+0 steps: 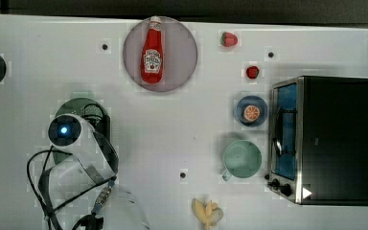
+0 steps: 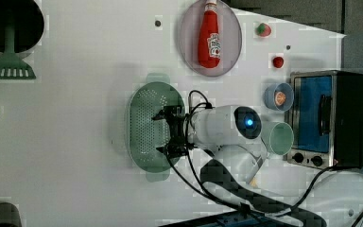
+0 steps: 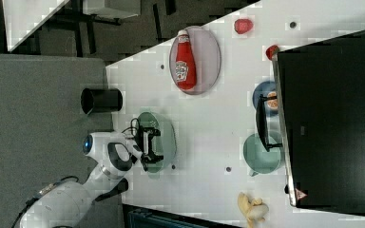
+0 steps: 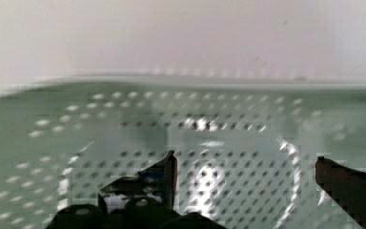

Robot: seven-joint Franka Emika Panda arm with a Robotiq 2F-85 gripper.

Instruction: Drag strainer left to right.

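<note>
Our end effector (image 4: 245,164) hangs over the strainer (image 4: 124,124) in the wrist view, its two fingers apart with the holed bowl between them. In the top view we see the strainer (image 1: 79,106) at the top view's left of the worktop (image 1: 172,124), partly under the arm. In the left view the end effector (image 2: 163,132) sits inside the strainer (image 2: 144,125), well apart from the mug (image 2: 280,138). In the right view the strainer (image 3: 166,135) lies below the plate (image 3: 209,59).
</note>
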